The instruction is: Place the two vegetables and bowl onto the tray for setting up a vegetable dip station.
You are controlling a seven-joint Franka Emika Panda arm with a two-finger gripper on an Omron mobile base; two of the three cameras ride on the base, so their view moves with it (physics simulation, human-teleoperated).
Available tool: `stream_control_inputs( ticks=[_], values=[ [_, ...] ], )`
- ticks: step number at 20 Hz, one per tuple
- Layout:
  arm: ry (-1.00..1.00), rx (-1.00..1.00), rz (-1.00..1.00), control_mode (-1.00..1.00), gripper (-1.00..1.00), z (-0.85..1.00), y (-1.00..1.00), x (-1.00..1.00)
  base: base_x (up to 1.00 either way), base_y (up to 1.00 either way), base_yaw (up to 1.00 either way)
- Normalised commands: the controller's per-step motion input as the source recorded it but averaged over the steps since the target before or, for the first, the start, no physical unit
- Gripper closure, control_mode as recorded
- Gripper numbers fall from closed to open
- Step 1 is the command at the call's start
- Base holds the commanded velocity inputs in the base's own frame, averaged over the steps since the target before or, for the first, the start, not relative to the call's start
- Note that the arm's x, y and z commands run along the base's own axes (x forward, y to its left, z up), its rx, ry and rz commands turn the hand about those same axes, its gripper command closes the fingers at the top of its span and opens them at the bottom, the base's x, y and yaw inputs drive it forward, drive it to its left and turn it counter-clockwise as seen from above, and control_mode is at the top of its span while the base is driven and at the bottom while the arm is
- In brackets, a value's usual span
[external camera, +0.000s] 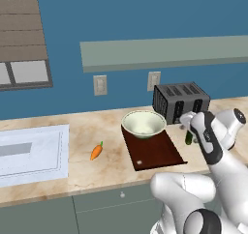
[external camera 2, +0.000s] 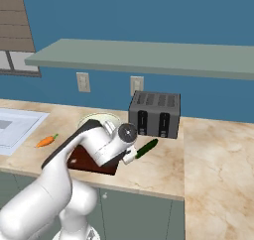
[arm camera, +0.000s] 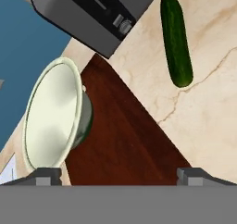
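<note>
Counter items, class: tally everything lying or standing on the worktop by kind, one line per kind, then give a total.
Vegetables: 2, carrot and cucumber
Bowls: 1, bowl
Trays: 1, tray
Toasters: 1, toaster
Total: 5

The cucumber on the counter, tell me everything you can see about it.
The small dark green elongated cucumber looks smooth and glossy, with rounded ends, whole and uncut. It lies flat on the beige marbled stone counter, in front of the dark grey toaster and just off one side of the dark reddish-brown rectangular tray, not on it. Only the counter touches it.
</note>
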Motion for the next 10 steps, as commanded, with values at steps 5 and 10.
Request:
stream_control_inputs(
  ticks=[5,10],
  values=[
    [0.08,-0.09,0.0,-1.0,-1.0,0.0,-0.29,0.05,0.0,0.0,0.0],
    [0.12,-0.15,0.0,-1.0,-1.0,-0.02,-0.27,0.17,0.0,0.0,0.0]
  ],
)
